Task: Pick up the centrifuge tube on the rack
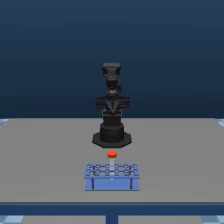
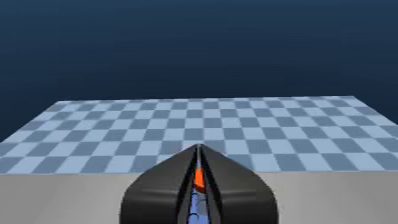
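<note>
A wide grey desk (image 1: 45, 160) is seen in the exterior view, set against a dark blue backdrop, and beyond its far edge a blue-and-white checkered floor (image 2: 204, 130) is shown in the wrist view. At the middle of the desk a black robot arm (image 1: 112, 107) is mounted on a round dark base, and it is folded upright above that base. In front of the base, nearer the camera, a small light-blue rack (image 1: 111, 176) is placed, with a grid of round holes on top and two dark posts on its front face. An orange-red cap (image 1: 111, 154) is seen between the arm's base and the rack's far edge; it sits on top of a white tube standing in the rack. In the wrist view the gripper (image 2: 198, 186) is shown as two dark curved halves drawn almost together, with only a thin slit left between the jaws. Within that slit the tube (image 2: 198, 181) is glimpsed, orange-red at one end and pale bluish below. The jaws are not actually clamped on it.
</note>
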